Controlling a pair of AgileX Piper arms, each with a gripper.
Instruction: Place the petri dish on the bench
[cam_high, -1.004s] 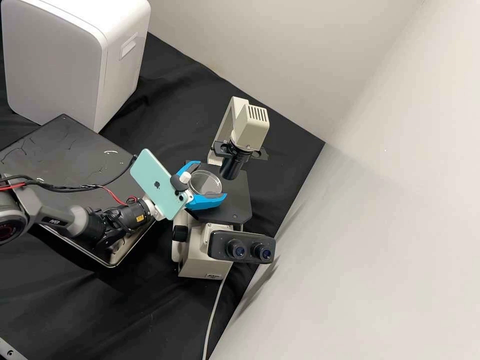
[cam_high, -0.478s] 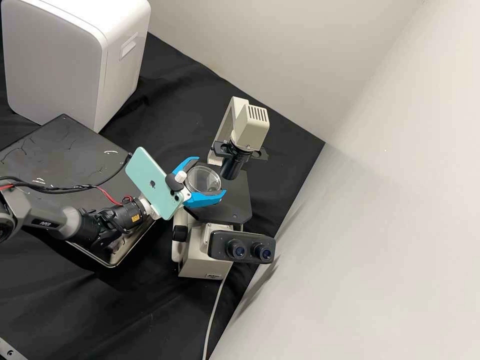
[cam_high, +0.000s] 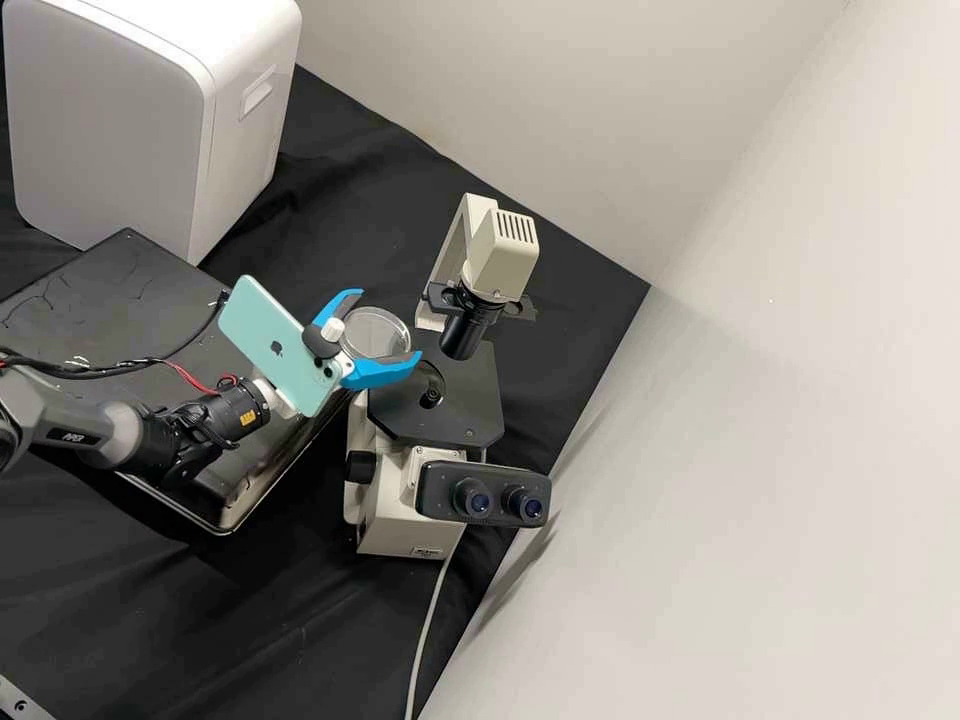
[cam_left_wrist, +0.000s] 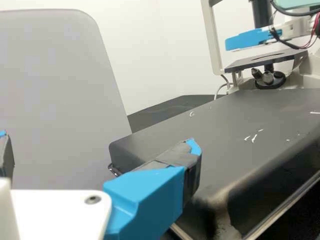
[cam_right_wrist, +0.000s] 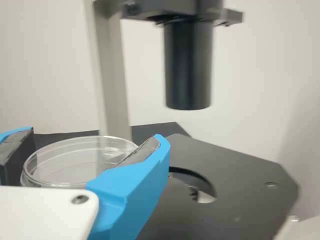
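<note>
Clear petri dish (cam_high: 368, 330) pinched in my right hand (cam_high: 388, 325); microscope stage (cam_high: 470, 385) close below hand, clipping it could jolt dish free.

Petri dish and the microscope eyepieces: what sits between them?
High view: a blue finger of the right gripper holding the petri dish, then the black stage.

Probably a lab: microscope (cam_high: 395, 500) on a black bench (cam_high: 250, 620).

clear glossy plastic petri dish (cam_right_wrist: 75, 161), matt black microscope stage (cam_right_wrist: 242, 182)
</note>
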